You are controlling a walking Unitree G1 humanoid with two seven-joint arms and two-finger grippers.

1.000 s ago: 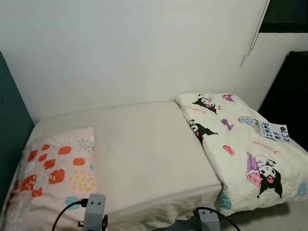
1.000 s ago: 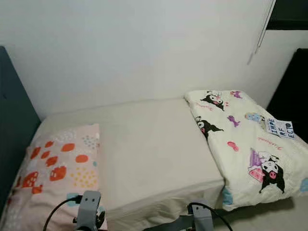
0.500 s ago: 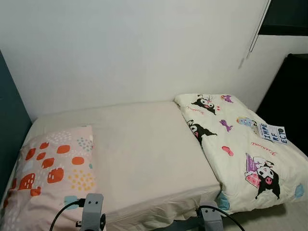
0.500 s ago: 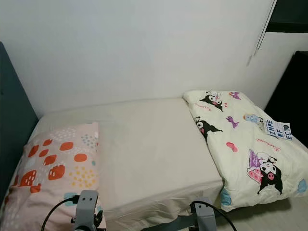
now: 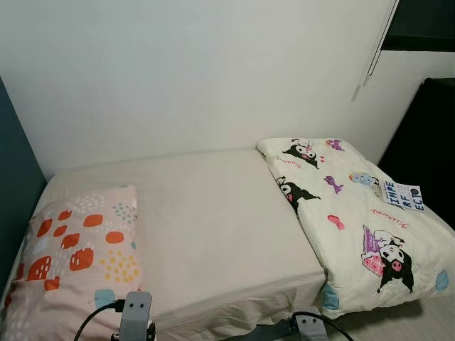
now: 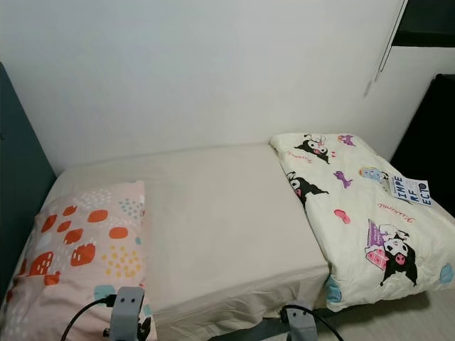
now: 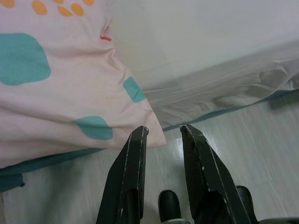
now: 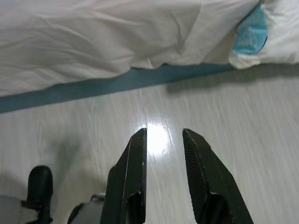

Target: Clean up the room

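The bed (image 5: 213, 213) with pillow (image 5: 78, 249) and folded blanket (image 5: 355, 213) has barely shifted, so tidying looks done; both hands, left (image 7: 161, 131) and right (image 8: 163, 133), hang slightly apart, empty.

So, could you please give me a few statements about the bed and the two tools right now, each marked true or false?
1. The spotted pillow lies at the bed's left end. True.
2. The cartoon-print quilt covers the whole mattress. False: it lies at the right end, and the middle of the cream sheet is bare.
3. The left tool is shut on the pillow's corner. False: its fingers are apart and hold nothing, over the floor just below the corner.
4. The right tool is open above the pale floor. True.
5. The quilt hangs past the mattress's front edge. True.
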